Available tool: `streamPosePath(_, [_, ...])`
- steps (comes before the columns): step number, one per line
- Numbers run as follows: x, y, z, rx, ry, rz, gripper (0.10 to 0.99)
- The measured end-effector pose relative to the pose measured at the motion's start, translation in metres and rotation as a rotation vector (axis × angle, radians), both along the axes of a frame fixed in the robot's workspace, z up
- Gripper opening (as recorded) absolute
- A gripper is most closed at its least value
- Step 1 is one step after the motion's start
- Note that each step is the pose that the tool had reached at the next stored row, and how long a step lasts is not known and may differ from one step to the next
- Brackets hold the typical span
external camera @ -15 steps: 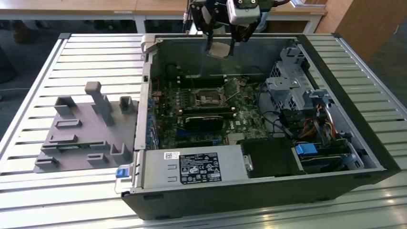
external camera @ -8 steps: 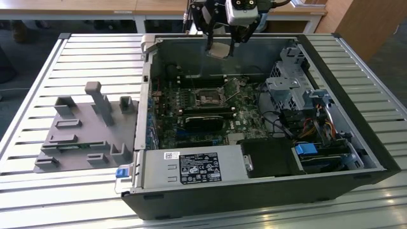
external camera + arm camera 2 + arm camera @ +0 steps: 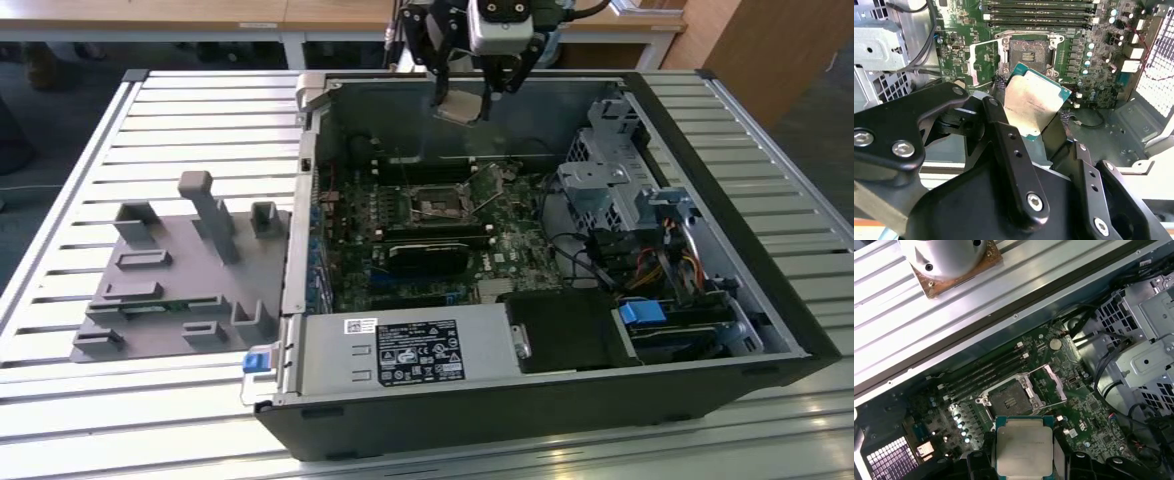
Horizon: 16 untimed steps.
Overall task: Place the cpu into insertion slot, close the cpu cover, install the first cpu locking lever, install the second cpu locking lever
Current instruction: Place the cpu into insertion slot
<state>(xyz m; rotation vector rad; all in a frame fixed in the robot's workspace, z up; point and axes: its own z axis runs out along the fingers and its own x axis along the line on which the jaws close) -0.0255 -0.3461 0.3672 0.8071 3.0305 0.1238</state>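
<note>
My gripper [image 3: 465,98] hangs above the far wall of the open computer case, shut on the cpu [image 3: 461,107], a flat square chip with a dull metal top. Both wrist views show the cpu [image 3: 1034,102] [image 3: 1024,447] pinched by its edges between the black fingers [image 3: 999,117]. Below it on the green motherboard lies the insertion slot [image 3: 438,205] [image 3: 1026,50] [image 3: 1008,401], a square black socket with a bare dark centre. The cpu cover [image 3: 985,62] [image 3: 1050,385] is a thin metal frame folded open beside the slot. The cpu is in the air, well apart from the slot.
The black case [image 3: 747,340] lies open on a slatted metal table [image 3: 80,420]. A labelled power supply box [image 3: 414,350] sits at the near side. A metal drive cage with cables [image 3: 614,190] is at the exterior view's right. A grey fixture [image 3: 187,270] lies left of the case.
</note>
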Motion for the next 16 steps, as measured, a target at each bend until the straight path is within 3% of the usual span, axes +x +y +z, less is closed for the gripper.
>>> streamPosePath(16, [0.0,0.0001,-0.0031,0.0,-0.0001,-0.084,0.541])
